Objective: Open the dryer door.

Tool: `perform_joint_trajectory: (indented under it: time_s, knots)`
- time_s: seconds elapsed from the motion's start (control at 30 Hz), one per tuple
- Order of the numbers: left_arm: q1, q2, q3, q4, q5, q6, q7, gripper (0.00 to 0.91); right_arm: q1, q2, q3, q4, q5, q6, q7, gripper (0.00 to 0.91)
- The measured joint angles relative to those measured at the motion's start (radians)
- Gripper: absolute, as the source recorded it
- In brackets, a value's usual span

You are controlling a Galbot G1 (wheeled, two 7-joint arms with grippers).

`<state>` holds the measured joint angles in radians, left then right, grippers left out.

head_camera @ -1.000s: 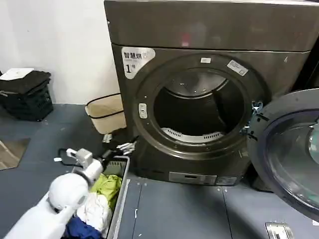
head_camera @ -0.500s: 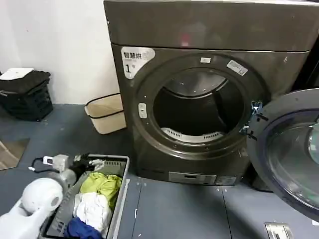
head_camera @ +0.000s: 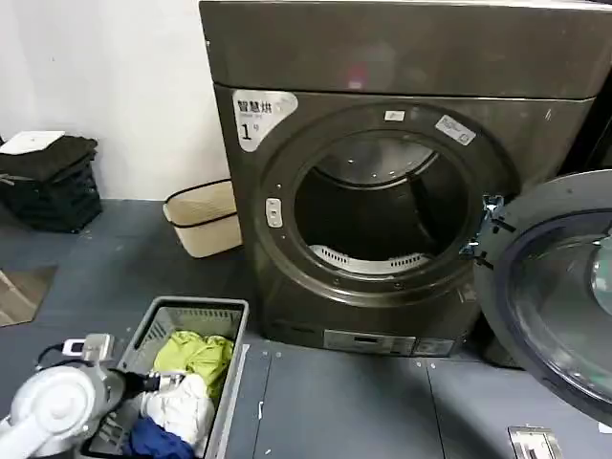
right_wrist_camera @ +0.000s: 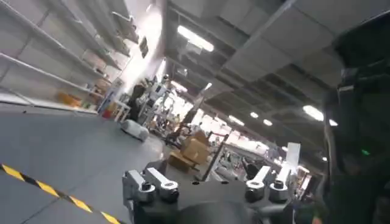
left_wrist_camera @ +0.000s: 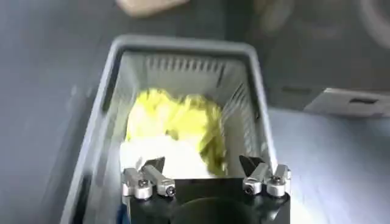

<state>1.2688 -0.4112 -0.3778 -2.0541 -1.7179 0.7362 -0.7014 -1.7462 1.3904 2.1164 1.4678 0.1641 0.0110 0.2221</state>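
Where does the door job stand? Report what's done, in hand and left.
Done: the dryer door hangs swung wide to the right of the machine, and the drum opening is fully exposed. In hand: nothing on the door; the left gripper, fingers spread and empty, hovers over the laundry basket of clothes. Left: apparently nothing for the opening itself.

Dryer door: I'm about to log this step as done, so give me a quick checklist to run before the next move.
1. Dryer door swung wide open at the right: ok.
2. Drum opening unblocked, nothing seen inside: ok.
3. Left gripper open, holding nothing, above the laundry basket: ok.
4. Left gripper away from the door: ok.
5. Right gripper open, holding nothing: ok.
6. Right gripper's distance from the door: cannot tell.
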Motion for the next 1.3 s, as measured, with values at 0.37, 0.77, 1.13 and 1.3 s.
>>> perform_joint_trajectory:
  time_s: [0.37,0.77,1.13,1.3]
  knots:
    - [-0.003,0.063,0.007,0.035,-0.313,0.000,-0.084,0.907,0.009,0.002,-0.002,-0.002,0.000,0.000,-0.002,0.907]
    - [-0.015,0.066,0.014,0.041,-0.387,0.000,-0.091,0.907,0.012,0.005,-0.005,-0.010,-0.001,0.005,-0.003,0.907]
    - [-0.018,0.068,0.018,0.037,-0.390,0.000,-0.091,0.907,0.010,0.015,-0.001,-0.002,0.028,0.045,-0.034,0.907]
    - [-0.016,0.070,0.018,0.035,-0.395,0.000,-0.091,0.907,0.010,0.016,0.000,-0.004,0.044,0.074,-0.033,0.907]
